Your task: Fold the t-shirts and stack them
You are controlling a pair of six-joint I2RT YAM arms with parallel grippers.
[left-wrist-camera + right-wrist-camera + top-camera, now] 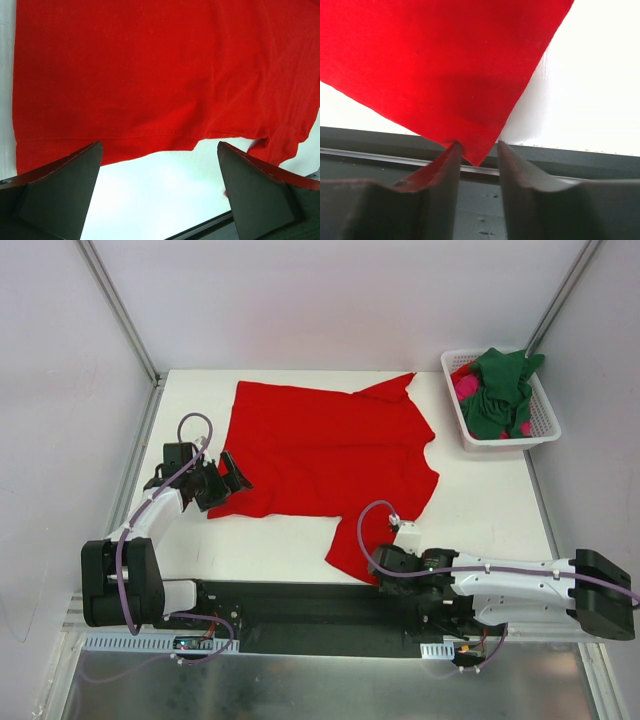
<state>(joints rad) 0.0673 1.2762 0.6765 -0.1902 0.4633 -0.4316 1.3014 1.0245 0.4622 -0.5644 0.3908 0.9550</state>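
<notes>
While the red t-shirt (320, 455) lies spread mid-frame, limp and light, I see its lower corner between the half-parted fingers of the right gripper (478, 145), unpinched. The left gripper (228, 480) gapes wide at the frame-left hem. I'd pinch corners.

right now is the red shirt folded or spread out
Spread, not folded: the red t-shirt lies open across the table, one corner reaching the near edge.

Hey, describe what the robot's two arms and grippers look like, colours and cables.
The left arm and right arm have white links, black joints and bases, each with a looping lilac cable. The left gripper and right gripper are black with dark wedge-shaped fingers.
</notes>
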